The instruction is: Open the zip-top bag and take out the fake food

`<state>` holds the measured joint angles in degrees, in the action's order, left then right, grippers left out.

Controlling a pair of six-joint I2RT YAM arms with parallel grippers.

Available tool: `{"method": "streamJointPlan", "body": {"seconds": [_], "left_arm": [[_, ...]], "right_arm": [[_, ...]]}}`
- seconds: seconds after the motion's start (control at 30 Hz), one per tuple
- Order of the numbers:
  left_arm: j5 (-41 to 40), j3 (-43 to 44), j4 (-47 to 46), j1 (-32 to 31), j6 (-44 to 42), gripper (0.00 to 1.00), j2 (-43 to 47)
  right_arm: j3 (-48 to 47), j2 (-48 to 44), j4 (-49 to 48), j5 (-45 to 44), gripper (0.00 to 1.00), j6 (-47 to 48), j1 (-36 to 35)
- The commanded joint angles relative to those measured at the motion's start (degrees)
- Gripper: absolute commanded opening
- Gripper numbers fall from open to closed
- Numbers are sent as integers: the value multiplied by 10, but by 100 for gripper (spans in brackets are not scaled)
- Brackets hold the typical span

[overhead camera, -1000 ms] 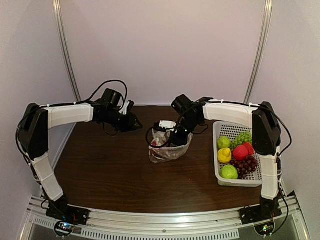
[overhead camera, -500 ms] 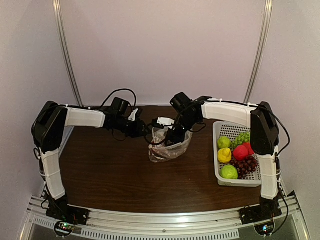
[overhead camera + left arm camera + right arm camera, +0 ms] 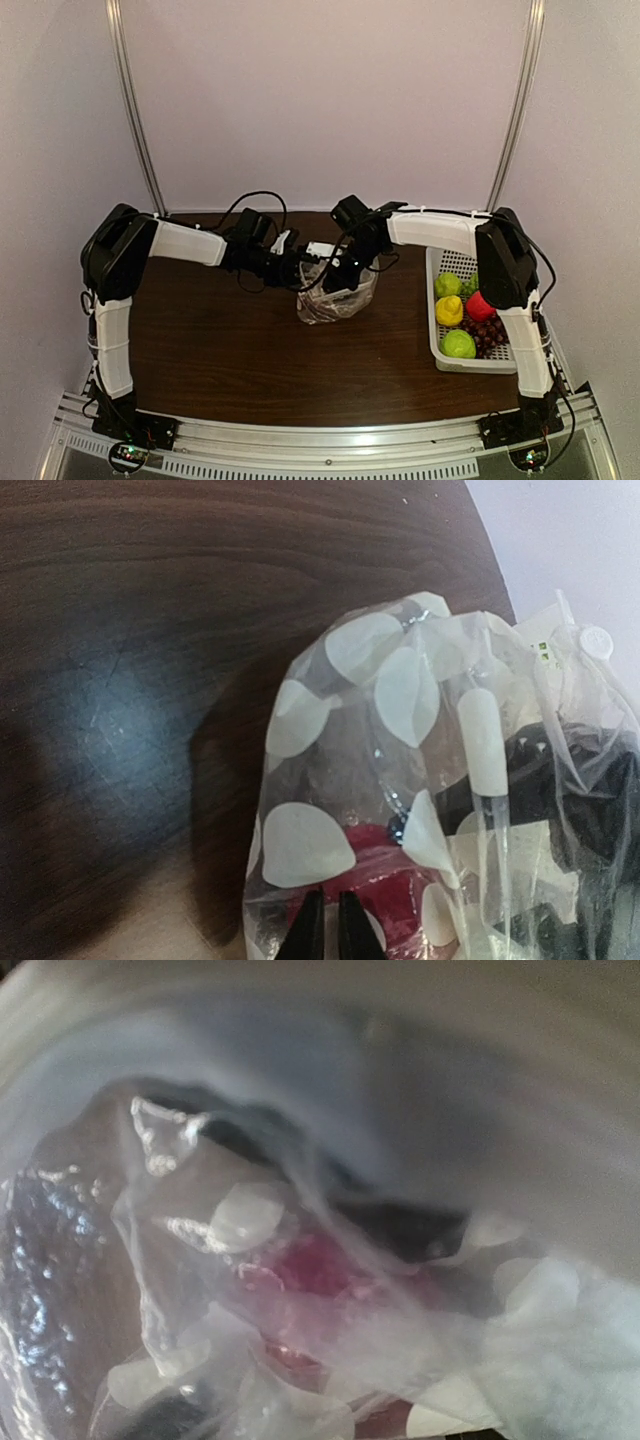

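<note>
The left claw (image 3: 325,932) had been brought up to the bag (image 3: 380,710), tips nearly closed, so the opening could be begun; the right claw (image 3: 344,268) was mostly open, though whether it was moving could not be told.

The left arm (image 3: 178,241) and the right arm (image 3: 436,228) are alike: smooth white rounded shells joined by bulky black joint housings (image 3: 113,264), each rising from a flat black base block (image 3: 136,429). Thin black cables (image 3: 256,199) loop loosely over the wrists and trail down the white links. The left hand (image 3: 325,935) ends in two slim, black, pointed fingers (image 3: 309,932).
</note>
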<state>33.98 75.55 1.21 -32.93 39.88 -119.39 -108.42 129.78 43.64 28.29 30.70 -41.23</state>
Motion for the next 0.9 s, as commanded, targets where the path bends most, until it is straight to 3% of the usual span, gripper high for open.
{"method": "streamJointPlan", "body": {"seconds": [0.0, 0.17, 0.23, 0.33, 0.43, 0.53, 0.73, 0.87], "left_arm": [[8, 7, -38, -10, 9, 6, -16], [12, 8, -43, -12, 12, 0, -19], [13, 9, -43, -13, 11, 0, -20], [11, 18, -22, -13, -2, 0, -16], [-13, 18, 11, -12, -29, 16, 13], [-44, -40, -6, -13, -43, 30, 76], [-59, -197, -110, -18, -20, 39, 178], [-41, -224, -137, -42, -58, 49, 184]], "right_arm": [[-9, 19, -34, 9, 77, -20, -7], [-11, 33, -23, 10, 88, -22, -10], [1, 28, -36, 5, 85, -27, -10], [1, 15, -29, 0, 71, -31, -10], [33, -26, -29, -4, 61, -39, -9], [92, -76, -57, -7, 60, -52, -6], [143, -110, -49, 2, 59, -48, -4], [170, -122, -56, 11, 60, -47, -3]]}}
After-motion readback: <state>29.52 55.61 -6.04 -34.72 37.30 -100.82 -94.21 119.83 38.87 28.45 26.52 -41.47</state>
